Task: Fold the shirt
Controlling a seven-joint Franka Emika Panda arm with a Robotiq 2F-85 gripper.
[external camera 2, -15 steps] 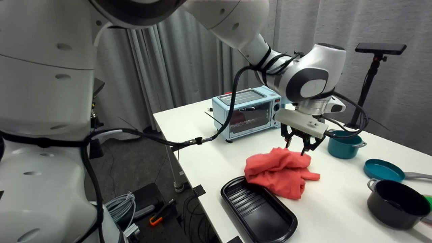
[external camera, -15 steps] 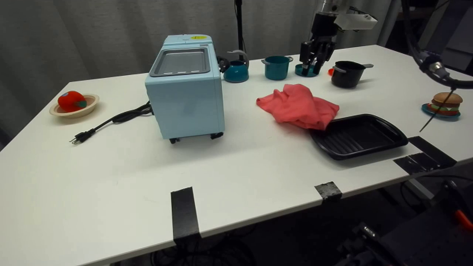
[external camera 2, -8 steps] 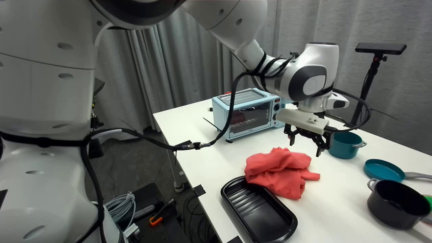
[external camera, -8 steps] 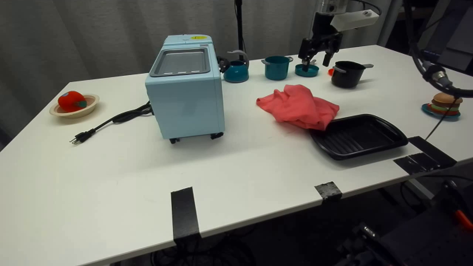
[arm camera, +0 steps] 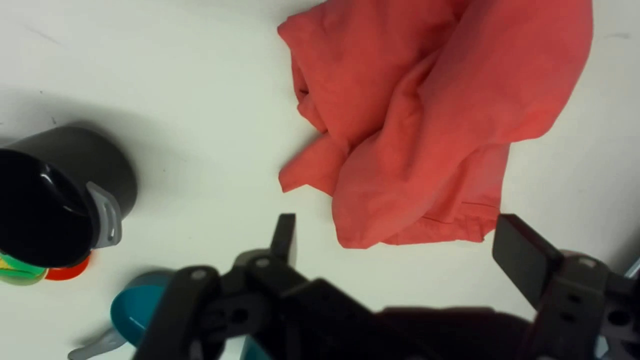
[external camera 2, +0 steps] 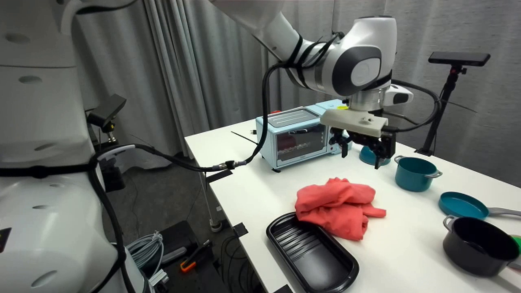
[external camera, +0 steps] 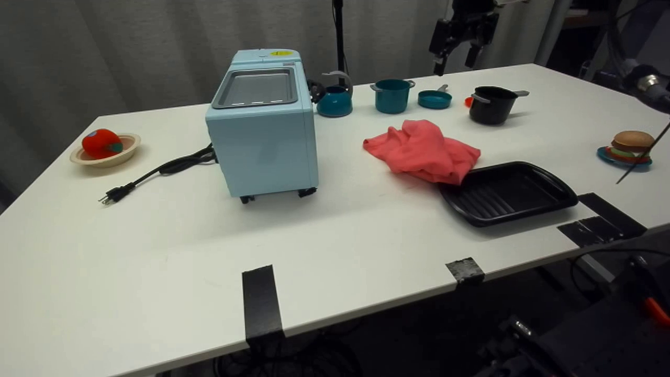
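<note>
Partly over tray [external camera: 518, 192], rumpled shirt [external camera: 423, 152]; bowl [external camera: 111, 161] holds 1 red object [external camera: 101, 144].

On the white table [external camera 2: 407, 244] in an exterior view, the shirt [external camera 2: 333, 207] is seen below the fingers [external camera 2: 345, 149], the black tray [external camera 2: 325, 262] farther down, the oven [external camera 2: 301, 140] left, the teal pot [external camera 2: 414, 179] right.

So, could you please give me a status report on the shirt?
End effector open, empty, clear of the shirt. Shirt rumpled, not yet folded. One edge over the rim of the black tray, possibly in the way.
</note>
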